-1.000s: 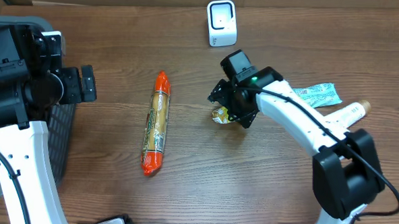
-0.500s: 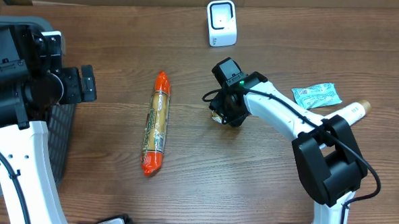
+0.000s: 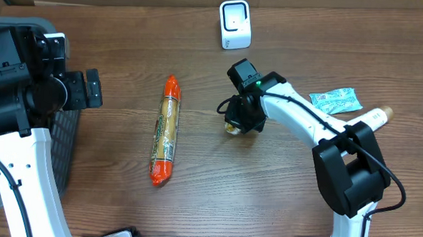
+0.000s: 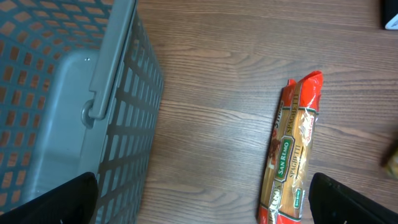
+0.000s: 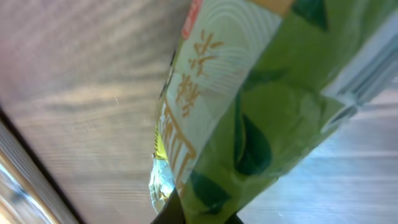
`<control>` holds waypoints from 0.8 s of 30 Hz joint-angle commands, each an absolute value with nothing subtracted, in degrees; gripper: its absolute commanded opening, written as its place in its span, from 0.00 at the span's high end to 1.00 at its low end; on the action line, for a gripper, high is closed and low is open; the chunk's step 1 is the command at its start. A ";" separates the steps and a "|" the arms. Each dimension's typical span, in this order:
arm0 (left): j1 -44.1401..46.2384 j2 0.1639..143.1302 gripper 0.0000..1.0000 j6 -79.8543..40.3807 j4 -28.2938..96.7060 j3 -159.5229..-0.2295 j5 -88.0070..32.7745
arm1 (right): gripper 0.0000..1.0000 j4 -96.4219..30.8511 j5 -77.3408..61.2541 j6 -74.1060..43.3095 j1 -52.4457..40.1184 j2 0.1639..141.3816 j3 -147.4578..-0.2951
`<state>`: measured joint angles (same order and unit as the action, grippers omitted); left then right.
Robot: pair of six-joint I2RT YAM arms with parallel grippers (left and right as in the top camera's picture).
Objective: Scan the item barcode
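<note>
Left gripper (image 3: 91, 89): far left of the table, above the grey basket (image 4: 118, 93). Jaws spread wide, nothing between them, touching nothing. In the left wrist view its two dark fingertips sit at the bottom corners of the frame, with bare wood and the basket wall between them.

Spaghetti pack (image 3: 165, 131): lies flat on the wood right of the basket, long axis running away from the robot, both ends red. Well apart from both grippers.

Right gripper (image 3: 236, 119): mid-table, arm reaching in from the right. Fingers pressed together, pinching the green packet (image 5: 249, 124).

Green packet: sits at the table's middle, under the right gripper's head, in front of the scanner (image 3: 235, 24) and apart from it. From overhead only a yellow-green edge shows beneath the gripper. The right wrist view is filled by it: glossy green wrapper, leaf pattern, pale panel with printed characters, crinkled at the lower edge. No barcode visible on this face.

Scanner: white, upright at the far edge.

Far right: a blue-green sachet (image 3: 335, 101), and beside it a white tube (image 3: 372, 118), partly behind the arm.
</note>
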<state>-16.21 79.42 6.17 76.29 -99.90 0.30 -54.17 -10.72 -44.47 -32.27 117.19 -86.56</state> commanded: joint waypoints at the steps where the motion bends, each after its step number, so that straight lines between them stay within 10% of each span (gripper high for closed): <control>1: -16.10 79.40 0.00 7.07 76.27 -100.33 0.58 | 0.96 -62.43 -8.10 -29.82 -31.05 114.85 -93.03; 19: -16.10 79.40 0.01 7.05 76.27 -100.33 0.58 | 0.96 -84.60 31.88 -13.02 -42.59 126.56 -97.45; 24: -16.10 79.40 0.00 7.05 76.27 -100.33 0.58 | 0.66 -81.93 32.47 -11.70 -48.23 126.98 -97.82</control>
<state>-16.21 79.42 6.15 76.31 -99.90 0.30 -82.59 27.94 -14.04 -45.30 127.52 -96.05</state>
